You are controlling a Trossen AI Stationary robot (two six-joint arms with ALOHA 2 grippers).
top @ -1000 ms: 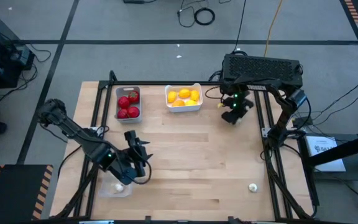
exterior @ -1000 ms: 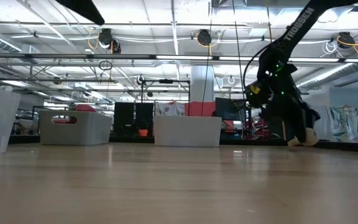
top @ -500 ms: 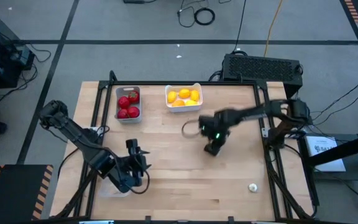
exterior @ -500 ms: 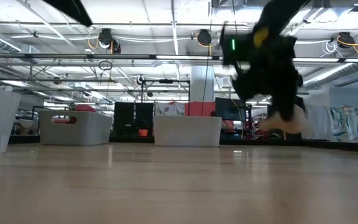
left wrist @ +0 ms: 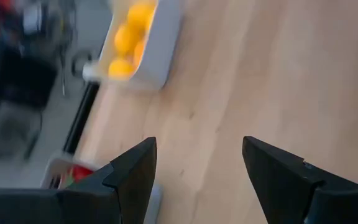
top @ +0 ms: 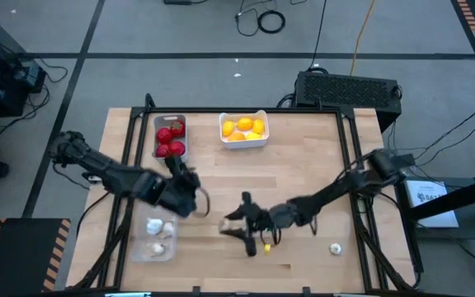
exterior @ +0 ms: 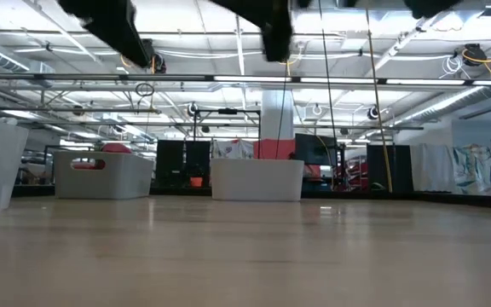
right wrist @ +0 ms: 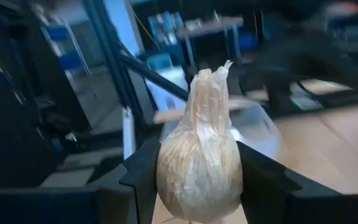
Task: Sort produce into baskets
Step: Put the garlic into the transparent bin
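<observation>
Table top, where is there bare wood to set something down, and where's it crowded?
Bare wood lies right of the white basket, up to the table's far right corner, and along the near edge between the clear basket and a loose garlic bulb. Crowded: mid-table, where the left gripper and right gripper work.

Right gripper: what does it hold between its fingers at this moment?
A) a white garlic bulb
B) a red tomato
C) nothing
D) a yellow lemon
A: in the right wrist view, a pale papery garlic bulb with a pointed tip sits clamped between the two dark fingers of the right gripper.
</observation>
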